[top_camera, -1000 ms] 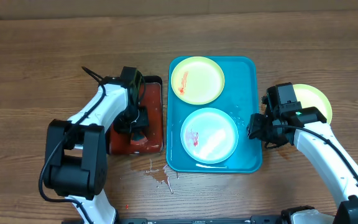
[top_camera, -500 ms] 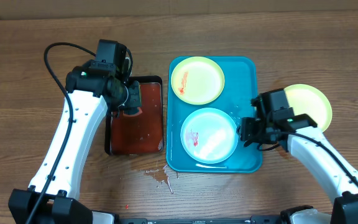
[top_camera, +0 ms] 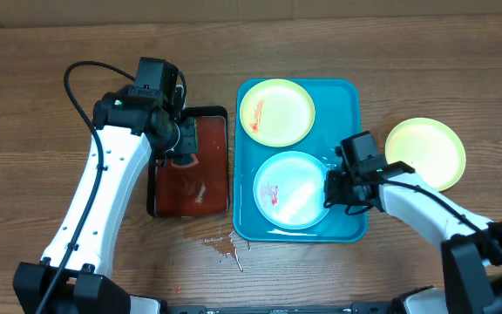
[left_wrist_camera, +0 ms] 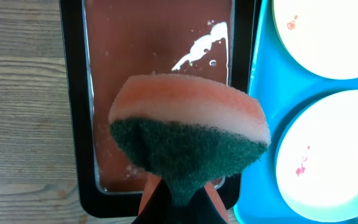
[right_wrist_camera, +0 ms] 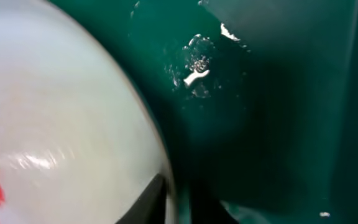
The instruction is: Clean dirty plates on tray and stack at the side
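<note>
Nearest the robot, small wet spatters (top_camera: 223,247) lie on the table (top_camera: 42,87), just off the near-left corner of the turquoise tray (top_camera: 347,105). Only the overhead view shows them, and only it takes in all three plates: two on the tray, one off it.

The blue-white plate (top_camera: 293,189) fills the tray's near half, and the right end effector (top_camera: 330,188) sits at its right rim. The right wrist view adds what the overhead cannot: dark fingertips (right_wrist_camera: 154,196) pinch that rim between them, with water droplets (right_wrist_camera: 196,68) on the tray floor beyond.

Left of the tray stands one black tray (top_camera: 230,166) of red liquid. Over it, the left end effector (top_camera: 184,146) is clamped on one sponge (left_wrist_camera: 188,134). Its green scouring face and pink foam are plain only in the left wrist view.

An unmarked yellow-green plate (top_camera: 425,153) rests on the table, apart from the tray's right edge. The red-marked yellow-green plate (top_camera: 275,112) lies in the tray's far-left corner.
</note>
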